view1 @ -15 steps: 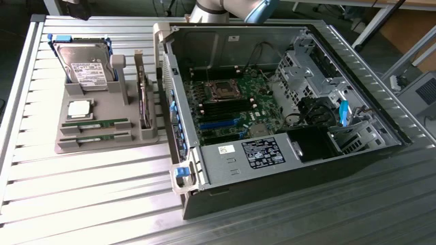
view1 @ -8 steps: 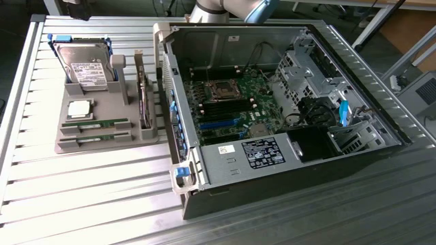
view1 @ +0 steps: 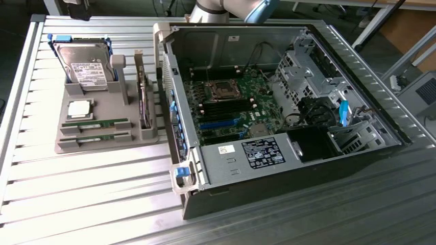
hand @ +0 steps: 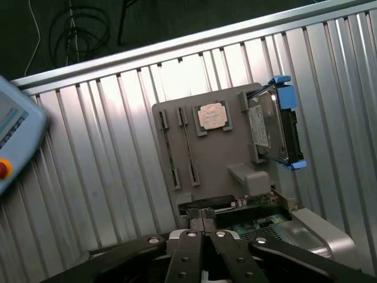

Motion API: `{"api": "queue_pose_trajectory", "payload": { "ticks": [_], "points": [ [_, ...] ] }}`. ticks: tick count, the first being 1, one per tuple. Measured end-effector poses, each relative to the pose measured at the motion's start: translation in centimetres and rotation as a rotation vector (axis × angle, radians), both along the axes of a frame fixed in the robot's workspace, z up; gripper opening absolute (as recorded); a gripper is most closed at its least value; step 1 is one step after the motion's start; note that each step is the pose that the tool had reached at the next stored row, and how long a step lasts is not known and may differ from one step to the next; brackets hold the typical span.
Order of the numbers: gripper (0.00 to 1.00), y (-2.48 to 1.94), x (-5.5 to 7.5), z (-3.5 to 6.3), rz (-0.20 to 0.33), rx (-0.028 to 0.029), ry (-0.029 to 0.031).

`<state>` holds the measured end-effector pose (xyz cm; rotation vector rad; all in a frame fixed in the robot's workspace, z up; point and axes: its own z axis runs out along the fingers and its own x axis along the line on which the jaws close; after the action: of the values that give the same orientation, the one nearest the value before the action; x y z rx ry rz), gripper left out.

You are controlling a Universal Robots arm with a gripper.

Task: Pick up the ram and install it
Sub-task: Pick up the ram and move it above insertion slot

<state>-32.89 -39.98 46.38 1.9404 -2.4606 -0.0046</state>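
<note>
Jaws together on nothing; gripper [hand: 203,224] well clear of both ram sticks [view1: 95,123].
They lie side by side in one gray holder [view1: 89,147], beside one processor chip [view1: 79,108] and one hard drive [view1: 85,66]; one open computer case [view1: 286,102] stands alongside.

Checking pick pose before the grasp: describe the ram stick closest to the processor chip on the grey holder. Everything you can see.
The ram stick is a long, thin green circuit board that seems to stand on its long edge in a slot of the grey holder, lying level. Grey brackets hold both of its ends. It sits just beside the silver processor chip, parallel to its twin in the next slot and apart from it. Only the holder touches it. Its chips and label cannot be made out.
</note>
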Motion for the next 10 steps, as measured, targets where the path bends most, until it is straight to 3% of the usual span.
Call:
{"api": "queue_pose_trajectory", "payload": {
  "ticks": [10],
  "points": [
    [0.09,0.0,0.0,0.0,0.111,-0.0059,0.0]
  ]
}}
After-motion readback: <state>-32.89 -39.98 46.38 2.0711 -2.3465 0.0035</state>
